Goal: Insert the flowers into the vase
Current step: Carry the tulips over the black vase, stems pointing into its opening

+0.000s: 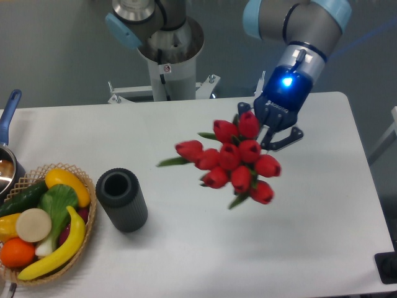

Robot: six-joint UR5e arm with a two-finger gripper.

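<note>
The flowers (232, 160), a bunch of red tulips with green leaves, hang in the air above the middle right of the table, buds toward the camera. My gripper (268, 129) is shut on their stems, which the buds hide. The vase (121, 199), a short dark ribbed cylinder with an open round mouth, stands upright at the left front of the table, well to the left of and below the bunch.
A wicker basket (91, 222) of fruit and vegetables sits at the table's left front corner, touching the vase's left side. A pot with a blue handle (9, 108) pokes in at the left edge. The robot's base column (166, 56) rises behind the table.
</note>
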